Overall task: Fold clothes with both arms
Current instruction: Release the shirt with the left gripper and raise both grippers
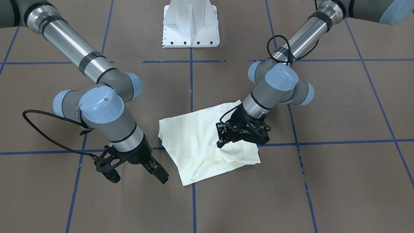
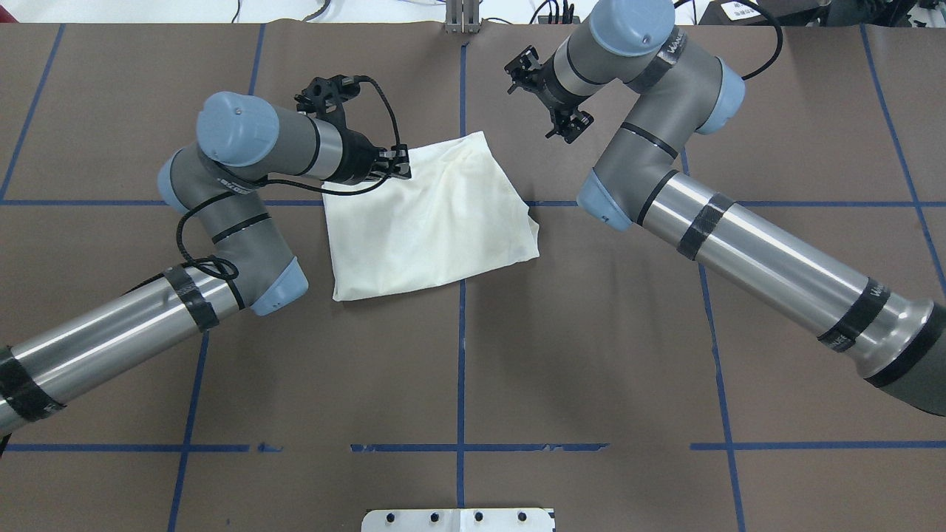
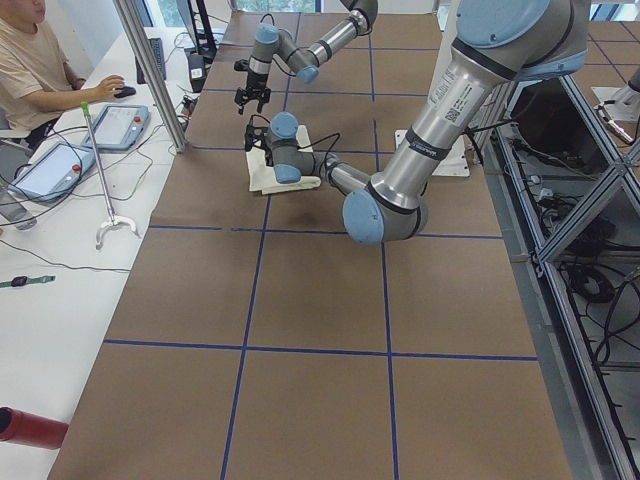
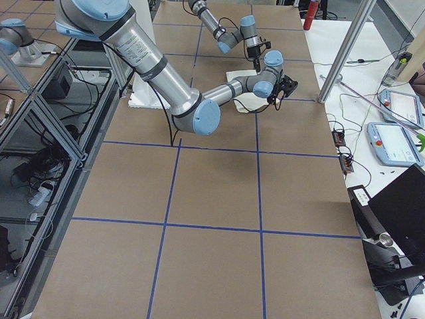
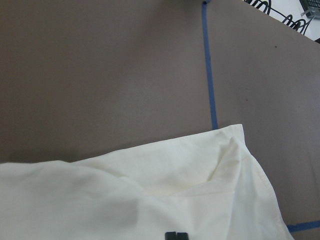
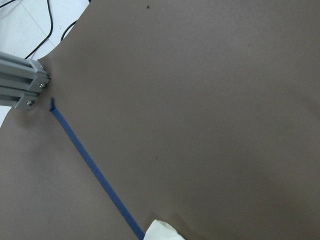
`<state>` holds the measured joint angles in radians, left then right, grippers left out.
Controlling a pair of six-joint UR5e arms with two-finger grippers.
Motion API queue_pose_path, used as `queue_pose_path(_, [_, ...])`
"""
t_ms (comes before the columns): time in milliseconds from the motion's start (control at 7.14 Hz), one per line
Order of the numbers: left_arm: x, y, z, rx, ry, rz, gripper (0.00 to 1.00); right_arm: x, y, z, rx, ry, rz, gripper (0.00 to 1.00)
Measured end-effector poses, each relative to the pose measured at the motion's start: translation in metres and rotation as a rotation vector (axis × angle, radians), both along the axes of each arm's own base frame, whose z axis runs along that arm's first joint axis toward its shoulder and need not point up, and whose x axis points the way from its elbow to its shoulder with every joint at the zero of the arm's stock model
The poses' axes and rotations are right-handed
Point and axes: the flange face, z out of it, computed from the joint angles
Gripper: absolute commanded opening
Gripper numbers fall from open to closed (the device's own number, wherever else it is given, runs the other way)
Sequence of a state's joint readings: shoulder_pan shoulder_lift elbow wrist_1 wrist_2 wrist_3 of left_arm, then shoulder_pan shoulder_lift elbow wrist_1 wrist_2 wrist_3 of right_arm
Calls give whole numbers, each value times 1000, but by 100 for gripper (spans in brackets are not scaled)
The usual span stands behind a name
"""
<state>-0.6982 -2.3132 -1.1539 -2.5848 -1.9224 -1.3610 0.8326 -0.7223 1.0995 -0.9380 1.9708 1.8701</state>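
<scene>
One shirt (image 6: pixel 161 232) corner, right wrist; overhead: whole.

Table (image 2: pixel 576 355) lies bare from 4 to 8 o'clock of the shirt (image 2: pixel 429 222). The left arm (image 2: pixel 222 214) blocks 9 to 10, and the right arm (image 2: pixel 665 185) blocks 2 to 3.

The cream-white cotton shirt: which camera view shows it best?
Overhead exterior. The cream-white cotton shirt lies whole there, with only one corner under the left arm's black hand. Front-facing has that hand over part of it; the side views show it small and far; the left wrist sees one corner, the right wrist only a tip.
</scene>
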Motion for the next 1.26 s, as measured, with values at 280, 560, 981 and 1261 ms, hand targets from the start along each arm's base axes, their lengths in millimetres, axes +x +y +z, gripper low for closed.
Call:
queue_pose_path(280, [35, 11, -1, -5, -23, 10, 0, 6, -1, 5, 0, 2, -3, 100])
queue_pose_path(560, [40, 4, 3, 6, -48, -16, 0, 6, 0, 8, -2, 4, -3, 100])
queue_pose_path(981, [11, -41, 25, 31, -112, -90, 0, 1, 4, 15, -8, 8, -7, 100])
queue_pose_path(1261, [-17, -74, 41, 47, -160, -139, 0, -2, 9, 26, -11, 18, -13, 100])
